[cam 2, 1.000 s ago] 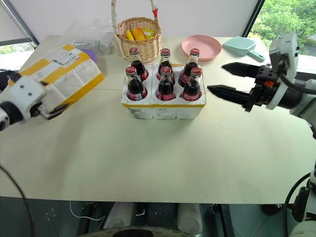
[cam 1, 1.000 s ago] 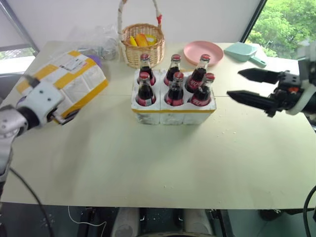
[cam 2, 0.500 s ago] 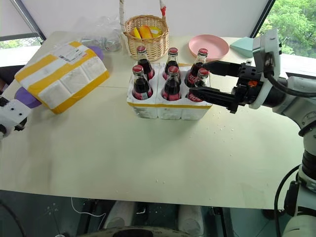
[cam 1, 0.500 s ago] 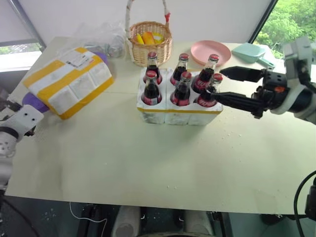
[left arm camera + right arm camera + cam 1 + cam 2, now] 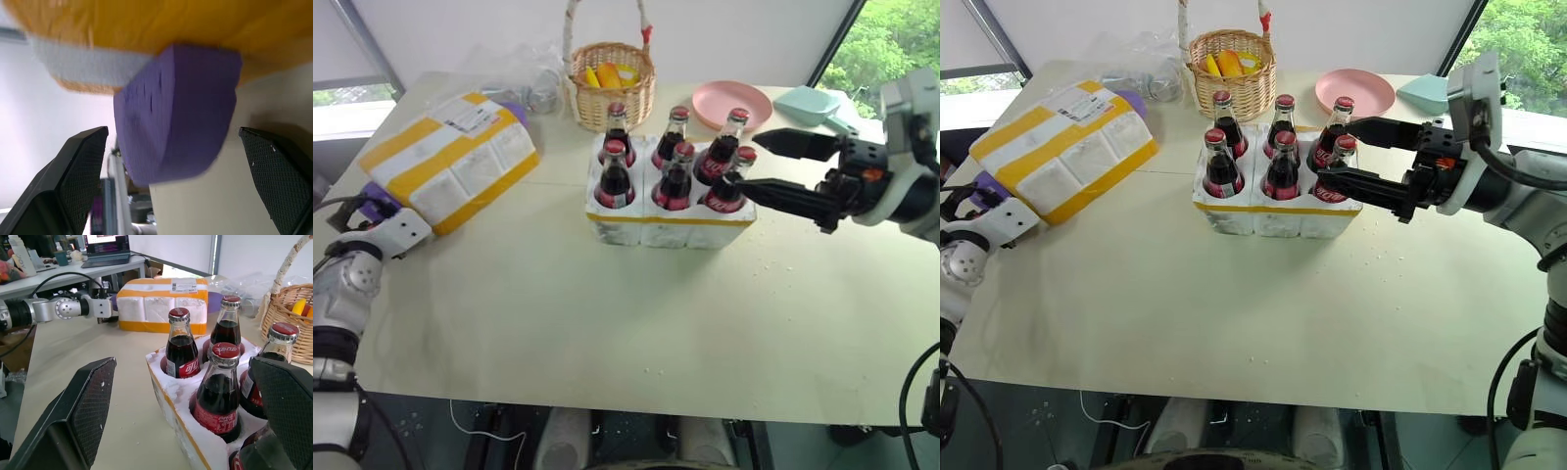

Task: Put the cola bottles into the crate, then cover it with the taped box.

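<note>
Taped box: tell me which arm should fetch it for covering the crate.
Left, probably. The left gripper, fingers open, sits at the near end of the taped box. The right gripper hovers by the cola bottles in the crate, far from it.

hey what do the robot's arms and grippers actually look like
Both arms are white and grey segmented shells with black cables trailing. The right gripper has long, tapered black jaws on a black mount with a small red part. The left gripper has black jaws with cross-hatched pads.

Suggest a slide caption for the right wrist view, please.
Open right hand beside the crate of cola bottles; taped box behind.
</note>
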`<action>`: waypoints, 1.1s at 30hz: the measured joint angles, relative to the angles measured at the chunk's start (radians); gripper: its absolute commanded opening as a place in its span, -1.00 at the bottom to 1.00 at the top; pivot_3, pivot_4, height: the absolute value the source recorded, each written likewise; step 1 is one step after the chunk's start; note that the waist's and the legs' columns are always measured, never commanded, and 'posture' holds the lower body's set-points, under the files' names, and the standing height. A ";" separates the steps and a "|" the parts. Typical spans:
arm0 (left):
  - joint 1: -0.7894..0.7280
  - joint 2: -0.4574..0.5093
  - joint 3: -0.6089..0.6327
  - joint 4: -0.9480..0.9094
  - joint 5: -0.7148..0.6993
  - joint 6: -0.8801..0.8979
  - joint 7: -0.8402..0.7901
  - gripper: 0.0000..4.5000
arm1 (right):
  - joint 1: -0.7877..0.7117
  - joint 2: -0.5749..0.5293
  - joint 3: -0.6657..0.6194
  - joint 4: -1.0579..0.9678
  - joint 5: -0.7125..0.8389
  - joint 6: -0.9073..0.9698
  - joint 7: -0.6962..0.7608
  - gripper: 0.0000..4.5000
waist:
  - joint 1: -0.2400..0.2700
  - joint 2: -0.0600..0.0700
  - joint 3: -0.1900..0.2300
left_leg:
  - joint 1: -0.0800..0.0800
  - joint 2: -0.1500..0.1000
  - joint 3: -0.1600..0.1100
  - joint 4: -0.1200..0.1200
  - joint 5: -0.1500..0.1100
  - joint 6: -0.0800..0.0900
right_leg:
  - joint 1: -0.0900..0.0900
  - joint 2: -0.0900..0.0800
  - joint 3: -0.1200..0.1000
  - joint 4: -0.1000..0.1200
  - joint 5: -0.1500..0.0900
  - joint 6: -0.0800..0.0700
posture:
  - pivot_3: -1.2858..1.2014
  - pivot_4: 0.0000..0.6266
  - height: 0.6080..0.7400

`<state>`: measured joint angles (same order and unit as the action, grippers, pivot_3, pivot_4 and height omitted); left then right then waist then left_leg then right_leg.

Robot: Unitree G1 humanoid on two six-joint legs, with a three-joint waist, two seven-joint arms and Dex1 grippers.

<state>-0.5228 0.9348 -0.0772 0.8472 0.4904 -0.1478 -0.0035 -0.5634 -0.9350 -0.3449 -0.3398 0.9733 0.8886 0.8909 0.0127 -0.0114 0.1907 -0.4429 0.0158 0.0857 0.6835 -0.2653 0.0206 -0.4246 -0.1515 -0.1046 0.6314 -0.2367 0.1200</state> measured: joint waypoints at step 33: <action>-0.281 0.055 -0.007 -0.169 -0.112 -0.174 -0.180 -0.77 | 0.124 -0.109 -0.063 0.016 -0.032 -0.022 0.068 1.00 | 0.001 -0.004 0.000 | 0.000 0.000 0.000 0.001 0.002 -0.002 | 0.000 0.000 0.000 0.000 0.000 0.000 | 0.03 -0.52 1.00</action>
<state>-0.8037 0.9894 -0.0845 0.6784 0.3787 -0.3214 -0.1840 -0.4397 -1.0438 -0.4079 -0.3239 0.9416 0.8669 0.9590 0.0137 -0.0155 0.1911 -0.4432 0.0159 0.0854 0.6849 -0.2637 0.0183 -0.4243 -0.1513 -0.1045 0.6318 -0.2366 0.1202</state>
